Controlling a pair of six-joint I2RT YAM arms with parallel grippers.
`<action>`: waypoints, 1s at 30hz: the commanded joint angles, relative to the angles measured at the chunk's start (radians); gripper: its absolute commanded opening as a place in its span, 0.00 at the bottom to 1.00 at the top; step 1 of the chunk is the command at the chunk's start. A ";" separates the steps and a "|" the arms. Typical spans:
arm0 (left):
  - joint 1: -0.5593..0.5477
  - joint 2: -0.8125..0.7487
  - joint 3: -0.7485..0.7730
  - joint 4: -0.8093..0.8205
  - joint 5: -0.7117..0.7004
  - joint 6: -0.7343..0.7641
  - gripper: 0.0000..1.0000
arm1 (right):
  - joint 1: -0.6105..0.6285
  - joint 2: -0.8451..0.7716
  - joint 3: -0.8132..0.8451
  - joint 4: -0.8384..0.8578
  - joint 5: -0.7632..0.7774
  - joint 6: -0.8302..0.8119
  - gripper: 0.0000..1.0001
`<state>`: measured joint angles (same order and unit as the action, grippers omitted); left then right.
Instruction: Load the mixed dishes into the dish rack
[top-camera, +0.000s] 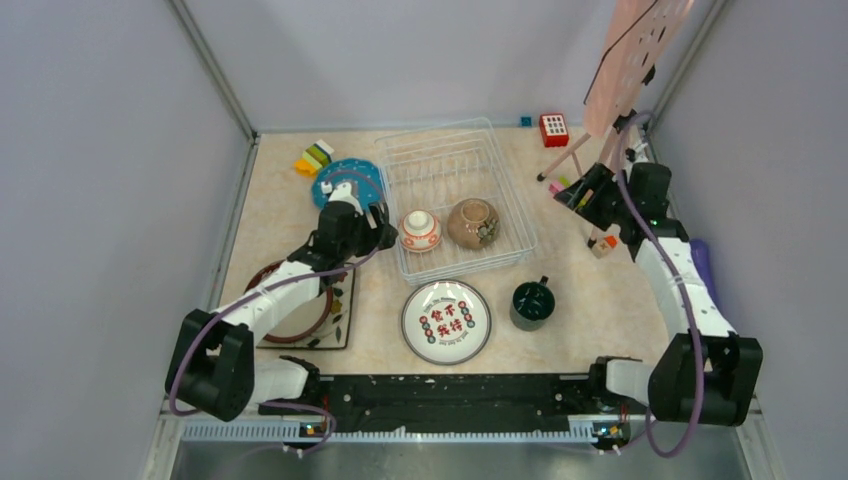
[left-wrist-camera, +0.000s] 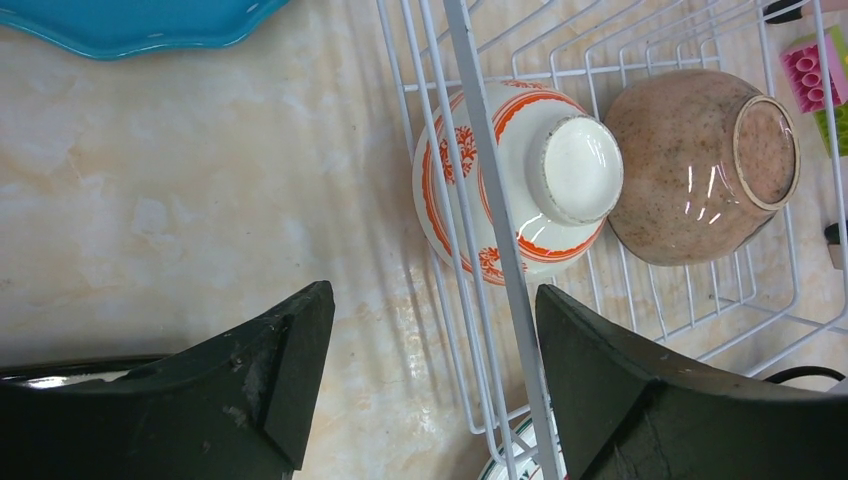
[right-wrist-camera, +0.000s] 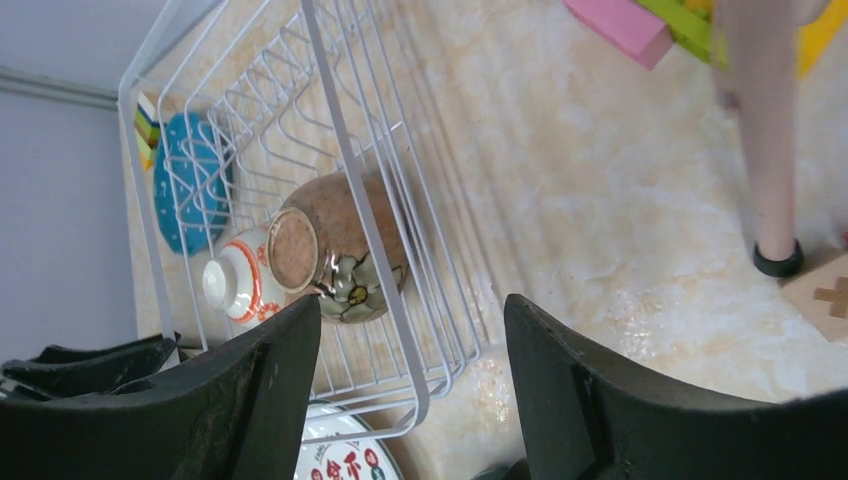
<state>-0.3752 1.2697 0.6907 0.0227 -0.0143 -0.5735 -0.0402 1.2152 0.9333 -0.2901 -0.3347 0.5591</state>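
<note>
The white wire dish rack (top-camera: 450, 165) holds the orange-white bowl (top-camera: 420, 231) and the brown bowl (top-camera: 473, 223), both upside down or tipped. The blue dotted plate (top-camera: 345, 180) lies left of the rack. The grey-rimmed plate with red characters (top-camera: 446, 321) and the dark green mug (top-camera: 532, 303) sit in front of it. The square leaf-patterned plate (top-camera: 340, 325) lies partly under my left arm. My left gripper (left-wrist-camera: 435, 340) is open and empty over the rack's near-left rim (left-wrist-camera: 490, 200). My right gripper (right-wrist-camera: 412, 330) is open and empty, raised right of the rack (right-wrist-camera: 340, 130).
A pink perforated board (top-camera: 635, 50) on a tripod stands at the back right, its leg (right-wrist-camera: 770, 150) close to my right gripper. A red block (top-camera: 553, 129), coloured blocks (top-camera: 313, 157) and a wooden block (top-camera: 603, 243) lie around.
</note>
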 joint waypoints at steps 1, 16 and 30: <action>0.008 0.010 0.012 0.031 0.042 0.009 0.79 | -0.089 -0.051 -0.009 0.058 -0.104 0.016 0.66; 0.021 0.068 0.040 -0.007 0.062 0.002 0.44 | 0.188 -0.016 -0.071 0.182 0.018 -0.023 0.60; 0.032 0.012 0.007 0.007 0.024 0.010 0.00 | 0.264 -0.099 -0.239 0.436 0.132 0.156 0.62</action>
<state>-0.3443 1.3045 0.7151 0.0296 0.0250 -0.6109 0.2138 1.2293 0.7712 -0.0002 -0.2813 0.6567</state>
